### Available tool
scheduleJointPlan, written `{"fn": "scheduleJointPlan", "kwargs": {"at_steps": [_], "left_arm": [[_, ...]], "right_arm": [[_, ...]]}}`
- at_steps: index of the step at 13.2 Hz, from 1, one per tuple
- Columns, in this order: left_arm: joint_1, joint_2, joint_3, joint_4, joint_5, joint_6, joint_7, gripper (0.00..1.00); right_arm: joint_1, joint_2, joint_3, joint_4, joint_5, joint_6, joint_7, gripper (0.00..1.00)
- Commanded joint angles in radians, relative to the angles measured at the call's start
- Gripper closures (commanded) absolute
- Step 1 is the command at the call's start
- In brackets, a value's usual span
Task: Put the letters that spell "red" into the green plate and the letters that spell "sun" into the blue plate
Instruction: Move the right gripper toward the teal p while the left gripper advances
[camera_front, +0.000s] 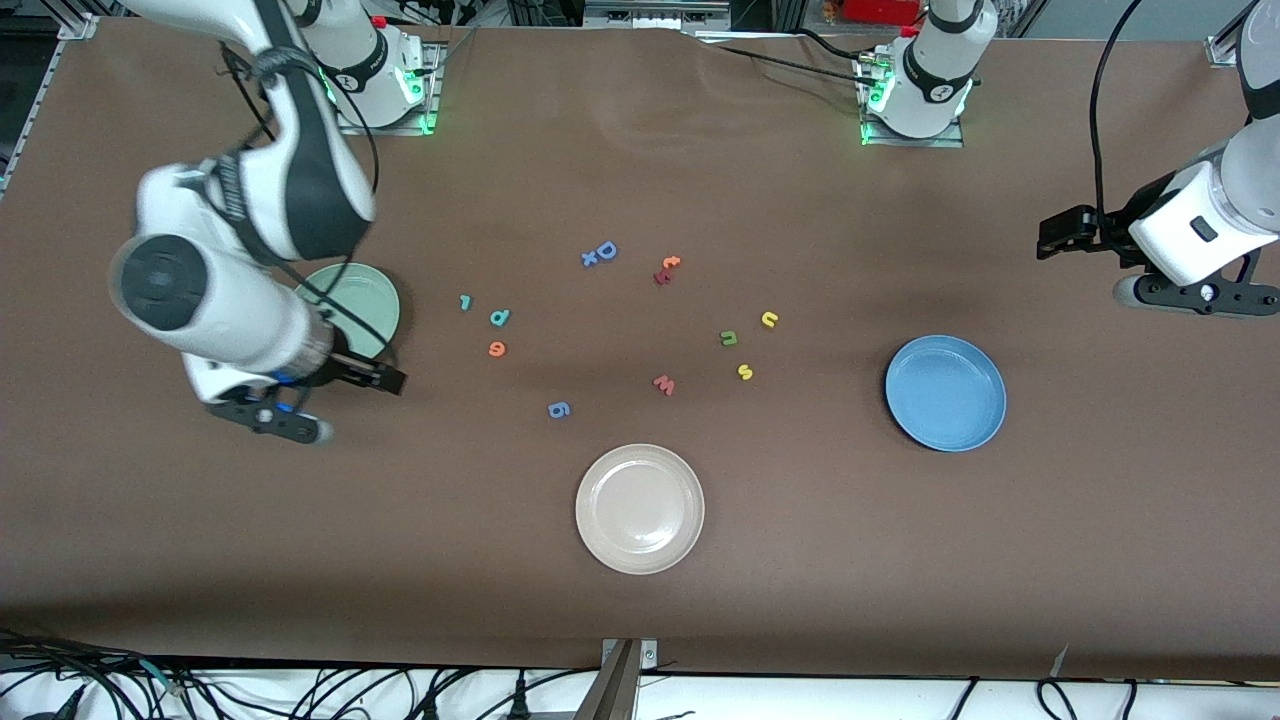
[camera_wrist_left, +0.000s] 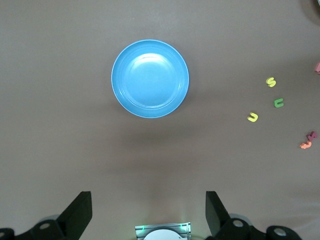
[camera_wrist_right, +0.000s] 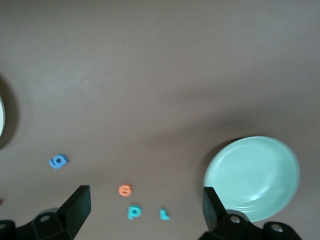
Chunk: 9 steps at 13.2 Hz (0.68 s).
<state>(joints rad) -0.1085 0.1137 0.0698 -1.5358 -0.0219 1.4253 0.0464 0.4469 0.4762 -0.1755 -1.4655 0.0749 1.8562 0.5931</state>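
Brown table, nothing sorted: green plate (camera_front: 358, 303) and blue plate (camera_front: 945, 392) empty; r (camera_front: 465, 302), d (camera_front: 500, 318), e (camera_front: 497, 349) and s (camera_front: 744, 372), u (camera_front: 769, 319), n (camera_front: 729, 338) loose mid-table, probably untouched; left gripper (camera_wrist_left: 148, 212) and right gripper (camera_wrist_right: 145, 212) spread wide, empty, all six left

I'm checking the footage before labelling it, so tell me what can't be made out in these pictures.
- Green plate: front view, partly covered by the right arm; partly hidden by a finger in the right wrist view.
- Right tool: front view, seen end-on, so the fingers merge.
- Beige-white plate: right wrist view, cut off by the edge.
- Red and orange letter pair: front view, too small to read.
- Teal letters: right wrist view, blurred.
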Motion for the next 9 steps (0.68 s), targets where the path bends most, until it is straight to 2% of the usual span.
{"fn": "scheduleJointPlan", "kwargs": {"at_steps": [1,3,5,9], "left_arm": [[-0.002,0.026,0.002,0.039,-0.019,-0.025,0.015,0.0],[-0.034,0.03,-0.008,0.039,-0.023,-0.026,0.015,0.0],[-0.092,0.032,-0.01,0.039,-0.021,-0.026,0.012,0.0],[-0.118,0.037,-0.042,0.039,-0.073,-0.019,0.029,0.0]], "right_arm": [[0.073,0.007,-0.01,-0.109,0.014,0.113,0.129,0.01],[0.11,0.005,-0.002,-0.215,0.032,0.229,0.177,0.01],[0.118,0.007,0.043,-0.3,0.045,0.331,0.244,0.01],[0.119,-0.001,0.08,-0.43,0.045,0.386,0.283,0.01]]}}
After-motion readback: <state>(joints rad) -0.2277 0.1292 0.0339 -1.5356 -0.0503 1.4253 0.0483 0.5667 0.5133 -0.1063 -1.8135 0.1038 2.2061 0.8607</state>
